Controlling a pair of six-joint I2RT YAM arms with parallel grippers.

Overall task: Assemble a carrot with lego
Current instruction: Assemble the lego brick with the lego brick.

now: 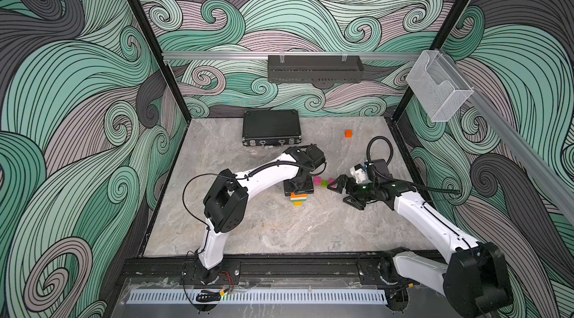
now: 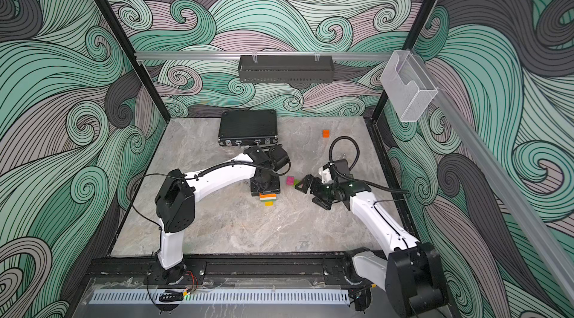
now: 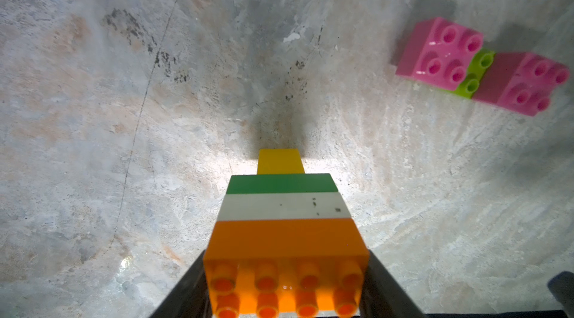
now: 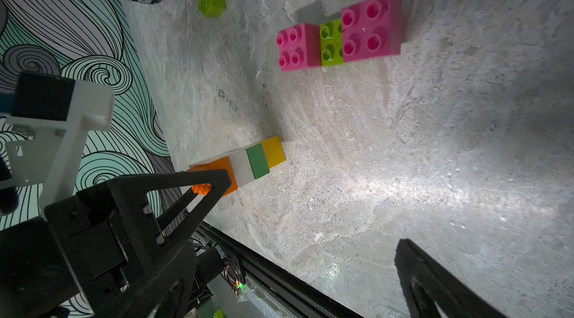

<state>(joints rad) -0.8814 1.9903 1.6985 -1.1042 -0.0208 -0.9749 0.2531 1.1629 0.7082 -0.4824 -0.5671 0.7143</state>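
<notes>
At the middle of the table point(image 1: 248, 232), my left claw point(image 3: 287, 294) pinches the orange end of the half-built carrot point(image 3: 284, 207), yellow tip down. It should be light, stiff and slick, so flat sides hold best. The pink-and-lime top point(image 3: 475, 74) lies at two o'clock, beside my spread right claw point(image 1: 344, 192).

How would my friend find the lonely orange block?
Start at the black briefcase at the back of the table. Look right of it: the orange cube sits alone, touching nothing, unlike the striped stack and pink bricks in the middle.
</notes>
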